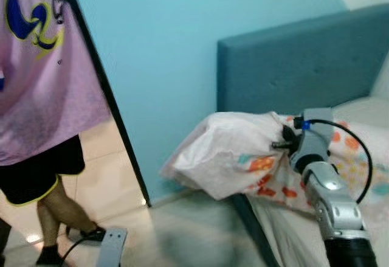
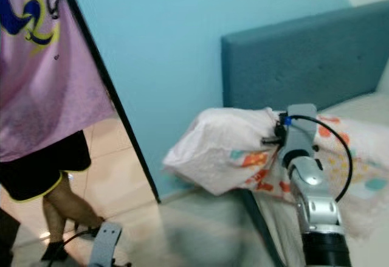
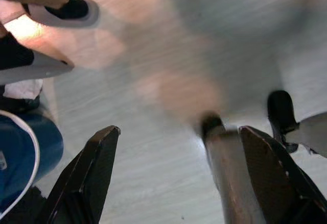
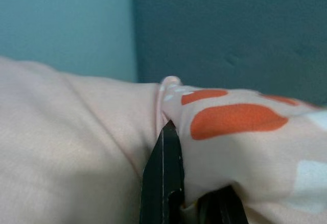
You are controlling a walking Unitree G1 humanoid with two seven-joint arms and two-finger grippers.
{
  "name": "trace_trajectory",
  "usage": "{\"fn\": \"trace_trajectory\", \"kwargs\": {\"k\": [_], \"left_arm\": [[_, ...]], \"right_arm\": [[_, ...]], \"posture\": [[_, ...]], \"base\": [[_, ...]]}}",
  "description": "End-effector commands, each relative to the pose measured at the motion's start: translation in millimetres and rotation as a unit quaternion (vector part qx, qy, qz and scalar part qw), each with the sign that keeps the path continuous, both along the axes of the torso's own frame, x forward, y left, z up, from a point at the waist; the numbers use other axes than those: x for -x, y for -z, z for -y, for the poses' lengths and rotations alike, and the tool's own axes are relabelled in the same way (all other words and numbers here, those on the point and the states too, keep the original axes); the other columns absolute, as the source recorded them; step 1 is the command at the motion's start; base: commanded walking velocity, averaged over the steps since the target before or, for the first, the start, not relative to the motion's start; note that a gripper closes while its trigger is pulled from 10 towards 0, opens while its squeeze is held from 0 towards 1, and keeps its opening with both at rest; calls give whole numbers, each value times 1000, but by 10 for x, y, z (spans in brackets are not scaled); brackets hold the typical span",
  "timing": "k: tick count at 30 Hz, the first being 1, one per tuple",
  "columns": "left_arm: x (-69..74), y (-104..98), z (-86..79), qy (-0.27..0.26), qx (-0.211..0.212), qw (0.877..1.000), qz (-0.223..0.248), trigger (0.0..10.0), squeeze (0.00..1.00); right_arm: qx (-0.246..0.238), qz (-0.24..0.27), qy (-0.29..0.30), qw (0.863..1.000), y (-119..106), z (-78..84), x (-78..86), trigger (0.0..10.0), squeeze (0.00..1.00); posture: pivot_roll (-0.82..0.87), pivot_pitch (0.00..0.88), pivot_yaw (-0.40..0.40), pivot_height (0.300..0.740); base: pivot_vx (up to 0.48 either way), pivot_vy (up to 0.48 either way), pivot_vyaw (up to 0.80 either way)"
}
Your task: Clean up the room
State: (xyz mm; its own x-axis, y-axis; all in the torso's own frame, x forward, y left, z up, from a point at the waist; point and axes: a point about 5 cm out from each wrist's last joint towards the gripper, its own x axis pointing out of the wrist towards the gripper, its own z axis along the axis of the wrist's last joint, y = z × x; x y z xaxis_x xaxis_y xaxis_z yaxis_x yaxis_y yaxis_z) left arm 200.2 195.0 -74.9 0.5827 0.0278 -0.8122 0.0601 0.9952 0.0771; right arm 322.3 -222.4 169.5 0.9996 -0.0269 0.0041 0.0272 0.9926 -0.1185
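Silver right arm nearest, its right gripper (image 4: 173, 183) clamped on a fold of the pillow (image 1: 225, 154), white with orange spots, held up at the bed (image 2: 364, 112) corner beside the blue headboard (image 1: 292, 66). Left gripper (image 3: 179, 178) hangs low over the floor (image 3: 153, 173), fingers spread wide, holding nothing. Farther left, a person (image 1: 36, 97) in a pink shirt stands by the doorway. Judgement: tidying is mid-way; pillow is picked up but not yet laid in place on the bed. Right wrist view gives the pinch on the fabric close up; head views give the pillow's whole shape and the person. Left wrist view adds shoes (image 3: 61, 12) on the floor.
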Motion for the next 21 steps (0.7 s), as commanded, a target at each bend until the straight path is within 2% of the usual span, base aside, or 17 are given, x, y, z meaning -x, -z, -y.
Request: {"fn": "trace_trajectory", "kwargs": {"k": [1, 8, 17, 21], "left_arm": [[66, 28, -53, 2, -8, 1000, -13, 10000, 0], [71, 33, -33, -1, -2, 1000, -12, 10000, 0], [53, 25, -28, -2, 2, 1000, -10, 10000, 0], [41, 20, -18, -3, 6, 1000, -8, 10000, 0]], "right_arm": [[7, 57, -16, 998, -229, -91, -12, 10000, 0], [11, 54, -13, 998, -225, -87, -20, 10000, 0], [14, 58, -15, 998, -252, -90, -33, 10000, 0], [27, 61, -14, 998, -271, -84, -33, 10000, 0]], "posture": [[-84, 0, 50, 740], [-84, 0, 45, 740], [-86, 0, 43, 740], [-90, 0, 44, 740]], "base": [[480, 0, 0], [431, 0, 0], [0, 0, 0], [0, -383, 0]]}}
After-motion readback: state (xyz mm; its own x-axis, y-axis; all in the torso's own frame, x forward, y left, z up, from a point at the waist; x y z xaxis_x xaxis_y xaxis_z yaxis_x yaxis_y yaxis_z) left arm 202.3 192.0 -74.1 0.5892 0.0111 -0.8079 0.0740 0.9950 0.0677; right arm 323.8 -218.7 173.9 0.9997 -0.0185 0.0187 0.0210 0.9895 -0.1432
